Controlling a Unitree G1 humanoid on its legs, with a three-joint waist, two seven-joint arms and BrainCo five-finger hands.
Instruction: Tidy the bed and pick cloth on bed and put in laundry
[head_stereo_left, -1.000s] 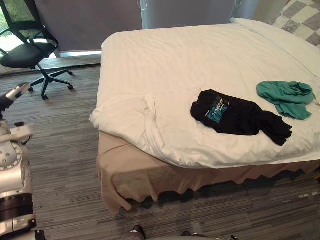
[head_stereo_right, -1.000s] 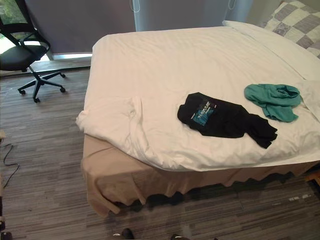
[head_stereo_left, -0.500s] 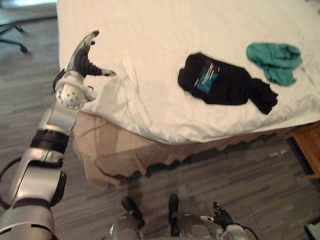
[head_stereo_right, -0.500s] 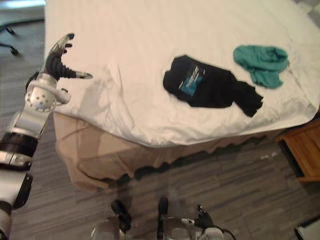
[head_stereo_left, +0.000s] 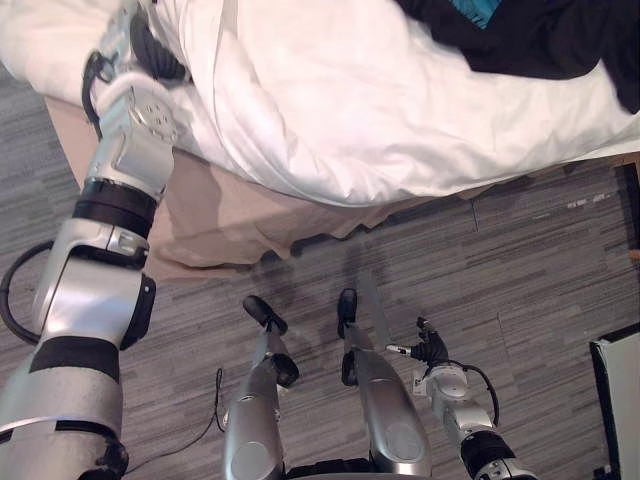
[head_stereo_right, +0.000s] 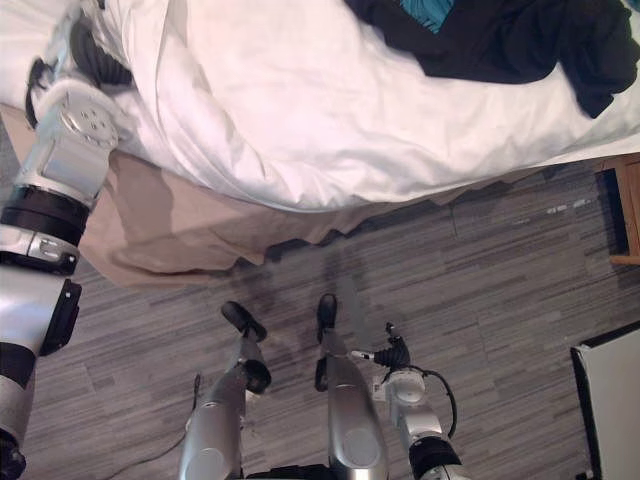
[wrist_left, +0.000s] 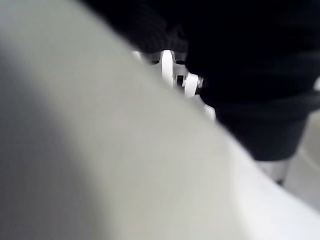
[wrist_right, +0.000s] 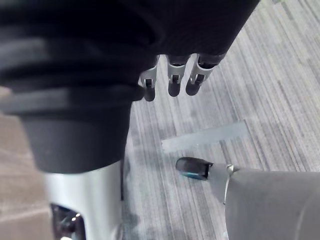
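**Left hand at the bed's corner, black cloth on the bed, right hand low and free.**

Your left hand (head_stereo_left: 155, 55) lies at the near left corner of the bed (head_stereo_left: 400, 120), against a thick fold of the white duvet (head_stereo_left: 215, 90). The fold covers its fingers, so I cannot tell if they grasp anything. The black cloth (head_stereo_left: 540, 40) lies on the duvet near the bed's front edge, well apart from that hand. It carries a blue print (head_stereo_right: 425, 10) whose letters cannot be read. Under the duvet the beige bed skirt (head_stereo_left: 220, 215) hangs down to the floor (head_stereo_left: 520, 270). Your right hand (head_stereo_left: 428, 350) hangs low in front of the bed, with fingers relaxed and holding nothing. At the bed's right side you see a wooden piece of furniture (head_stereo_right: 628, 205) and, further out from the bed, a white panel (head_stereo_left: 622, 400) with a dark rim.
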